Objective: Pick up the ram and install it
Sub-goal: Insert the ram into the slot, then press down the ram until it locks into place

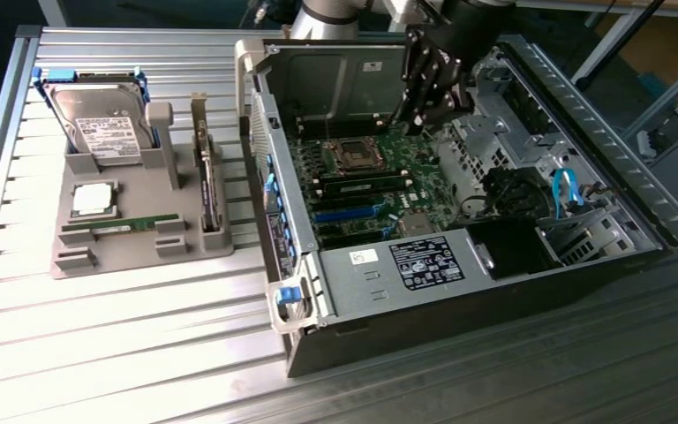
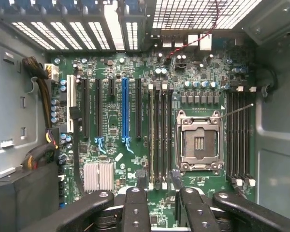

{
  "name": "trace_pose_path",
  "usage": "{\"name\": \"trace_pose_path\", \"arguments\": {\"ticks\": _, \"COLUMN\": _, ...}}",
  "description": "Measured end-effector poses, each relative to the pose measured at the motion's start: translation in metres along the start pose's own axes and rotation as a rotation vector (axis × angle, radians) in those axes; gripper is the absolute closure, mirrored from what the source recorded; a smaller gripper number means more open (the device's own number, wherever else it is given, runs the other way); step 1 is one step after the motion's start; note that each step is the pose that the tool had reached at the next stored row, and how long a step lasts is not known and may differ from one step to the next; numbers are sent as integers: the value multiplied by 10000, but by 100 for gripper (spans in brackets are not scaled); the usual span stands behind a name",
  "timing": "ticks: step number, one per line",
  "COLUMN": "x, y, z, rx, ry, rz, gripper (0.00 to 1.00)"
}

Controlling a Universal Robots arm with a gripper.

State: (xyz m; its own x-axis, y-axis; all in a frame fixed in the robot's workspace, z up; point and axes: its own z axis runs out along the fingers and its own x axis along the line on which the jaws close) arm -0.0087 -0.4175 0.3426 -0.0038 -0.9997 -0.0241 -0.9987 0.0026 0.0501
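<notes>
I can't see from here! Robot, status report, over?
End effector open, empty, above motherboard. Ram lying on grey tray, untouched. Case wall stands between them.

On the worktop (image 1: 116,353), a holder (image 1: 133,259) carrying the ram (image 1: 121,224) sits at the exterior view's left. A computer case (image 1: 363,265) stands just right of it, with the end effector (image 1: 430,119) above its motherboard (image 1: 374,190).

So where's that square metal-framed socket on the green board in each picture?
Exterior view: the socket sits on the green board inside the open case, to the exterior view's left of the gripper.
Wrist view: the socket lies between two banks of long black slots, ahead of the gripper.
Shared landmark: the blue slot on the board.
</notes>
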Motion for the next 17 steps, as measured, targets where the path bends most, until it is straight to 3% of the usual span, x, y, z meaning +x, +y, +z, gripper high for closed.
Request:
{"name": "trace_pose_path", "arguments": {"ticks": 15, "x": -1, "y": 2, "z": -33, "rx": 0, "ry": 0, "rz": 0, "gripper": 68}}
{"name": "trace_pose_path", "arguments": {"ticks": 16, "x": -1, "y": 1, "z": -33, "rx": 0, "ry": 0, "rz": -1, "gripper": 70}}
{"name": "trace_pose_path", "arguments": {"ticks": 17, "x": -1, "y": 2, "z": -33, "rx": 0, "ry": -1, "rz": 0, "gripper": 83}}
